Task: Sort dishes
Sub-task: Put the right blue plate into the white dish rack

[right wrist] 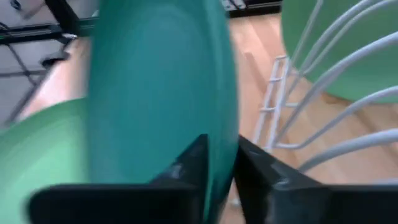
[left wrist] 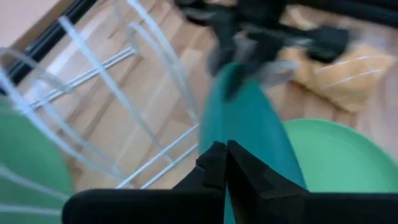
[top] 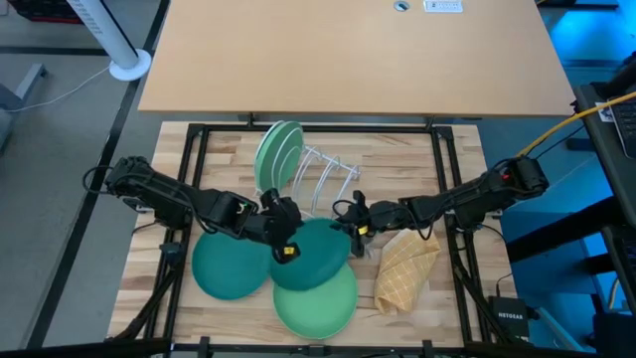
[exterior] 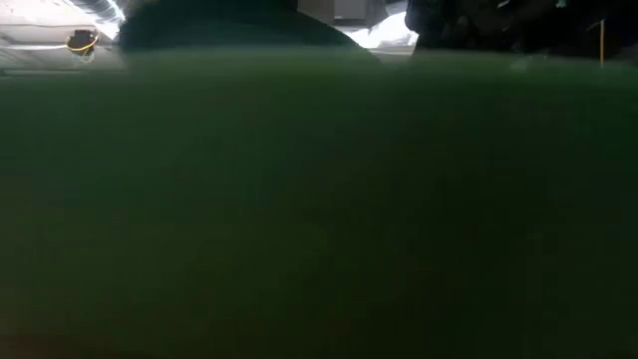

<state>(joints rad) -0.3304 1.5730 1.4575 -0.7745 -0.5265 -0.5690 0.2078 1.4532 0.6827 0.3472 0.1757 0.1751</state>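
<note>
Butcher-block table [top: 224,144] fills the high view's lower half; we clamp a teal plate [top: 313,254] between left gripper [top: 286,239] and right gripper [top: 356,227], wrist views confirming both grips.

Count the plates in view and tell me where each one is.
4. One light green plate stands in the wire rack. One teal plate lies flat front-left. One teal plate is held between both grippers. One light green plate lies under it.

You're looking down on a butcher-block table [top: 452,288] framed by black rails, with a plain tan desk [top: 348,55] butted against its far edge. Grey floor [top: 50,129] lies beside it, where a white fan base [top: 129,68] stands.
</note>
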